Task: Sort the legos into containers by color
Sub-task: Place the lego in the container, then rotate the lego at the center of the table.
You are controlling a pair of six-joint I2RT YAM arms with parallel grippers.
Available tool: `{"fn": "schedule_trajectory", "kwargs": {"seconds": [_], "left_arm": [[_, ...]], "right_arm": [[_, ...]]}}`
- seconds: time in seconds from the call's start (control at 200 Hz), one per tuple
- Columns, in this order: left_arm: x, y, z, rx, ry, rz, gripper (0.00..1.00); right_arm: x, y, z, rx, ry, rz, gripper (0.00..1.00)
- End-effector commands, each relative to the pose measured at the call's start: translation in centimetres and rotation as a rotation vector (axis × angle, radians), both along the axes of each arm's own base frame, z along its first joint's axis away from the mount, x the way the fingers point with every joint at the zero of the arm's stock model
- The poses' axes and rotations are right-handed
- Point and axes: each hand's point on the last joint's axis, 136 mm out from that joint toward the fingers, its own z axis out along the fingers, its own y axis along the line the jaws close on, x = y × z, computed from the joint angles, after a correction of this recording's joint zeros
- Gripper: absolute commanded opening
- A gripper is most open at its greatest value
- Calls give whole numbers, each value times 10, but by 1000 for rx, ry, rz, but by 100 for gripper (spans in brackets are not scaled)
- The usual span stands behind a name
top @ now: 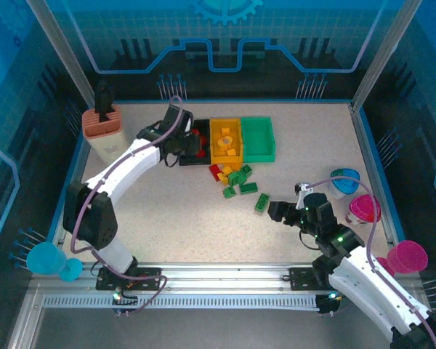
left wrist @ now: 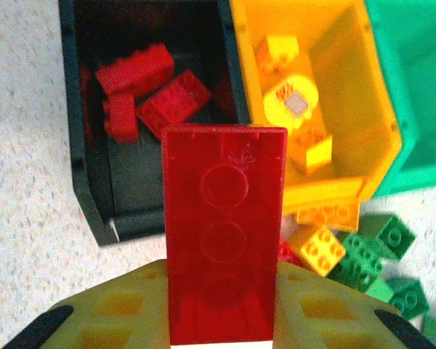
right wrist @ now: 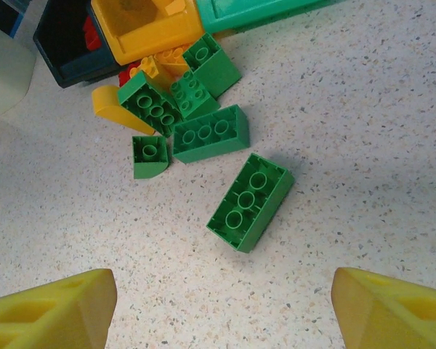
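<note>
Three containers stand in a row, touching, at 12 o'clock on the worktop (top: 174, 225): a black container (left wrist: 73, 145), a yellow-orange container (left wrist: 349, 87) and a green container (left wrist: 414, 73).

Surface: cream, speckled, flat, bounded by a blue rim and an aluminium frame. Blue-lit panels enclose the cell.

A salmon-and-cream holder (top: 102, 131) sits at 10 o'clock. A blue cup (top: 344, 182) and a pink cup (top: 363, 209) sit at 3 o'clock by the right rim.

Left tool (top: 187, 145): closed narrow on a long red brick (left wrist: 224, 240), held over the black container's near wall. The brick's underside, with three round sockets, faces the wrist camera.

Contents: several red legos (left wrist: 142, 87) lie in the black container, and yellow legos (left wrist: 294, 102) lie in the yellow-orange one.

Loose pile (right wrist: 182, 102): mostly green legos with some yellow and a little red, on the worktop just beside the yellow-orange container, at its 6 o'clock.

One long green brick (right wrist: 250, 201) lies flat, studs down, apart from the pile at its 4 o'clock.

Right tool (right wrist: 224, 283): jaws wide, holding nothing, above bare worktop, with the green brick at its 9 o'clock.
</note>
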Motion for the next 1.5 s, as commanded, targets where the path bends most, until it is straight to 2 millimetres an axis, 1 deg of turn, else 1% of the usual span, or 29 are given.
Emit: {"fn": "schedule_trajectory", "kwargs": {"seconds": [0.0, 0.25, 0.36, 0.385, 0.4, 0.44, 0.47, 0.535, 0.63, 0.725, 0.81, 0.931, 0.981, 1.096, 1.191, 1.256, 1.391, 1.496], "left_arm": [[20, 1, -3, -18, 20, 7, 31], [57, 0, -26, 18, 63, 22, 31], [66, -1, -34, 23, 86, 31, 34], [68, -1, -33, 22, 86, 32, 38], [68, -1, -33, 22, 86, 33, 42], [69, -2, -29, 16, 79, 36, 62], [69, -2, -25, 9, 70, 35, 70], [66, -3, -17, -10, 50, 36, 75], [55, -4, -1, -43, 16, 31, 78], [37, -6, 8, -78, -6, 28, 78], [15, -12, 9, -120, -14, 13, 77], [-17, -18, -9, -127, 16, 15, 76], [-30, -24, -18, -138, 32, 8, 75], [-50, -38, -42, -135, 67, -21, 70], [-58, -46, -62, -123, 111, -28, 57], [-59, -50, -73, -128, 127, -27, 50], [-55, -55, -90, -108, 153, -24, 45], [-48, -57, -101, -91, 169, -10, 44]], "right_arm": [[0, -1, 4, 24, 10, -12, 78], [-8, -8, 4, 10, 3, -22, 78], [-9, -9, 5, 3, 5, -19, 78], [-9, -9, 5, 3, 6, -18, 78], [-9, -9, 5, 4, 6, -16, 78], [-10, -9, 6, 5, 4, -16, 78], [-10, -8, 5, 8, 5, -15, 78], [-9, -8, 4, 11, 4, -16, 78], [-8, -7, 2, 11, 6, -15, 78], [-6, -5, 2, 13, 8, -12, 78], [-4, -4, 1, 17, 10, -10, 78], [-2, -1, 1, 29, 13, -8, 78], [-1, 0, -1, 29, 18, -5, 78], [0, 2, -3, 37, 22, -4, 78], [0, 3, -3, 45, 24, -3, 78], [-1, 3, -2, 47, 25, -2, 77], [-5, 0, -1, 41, 21, -7, 77], [-7, -4, -1, 33, 18, -16, 77]]}}
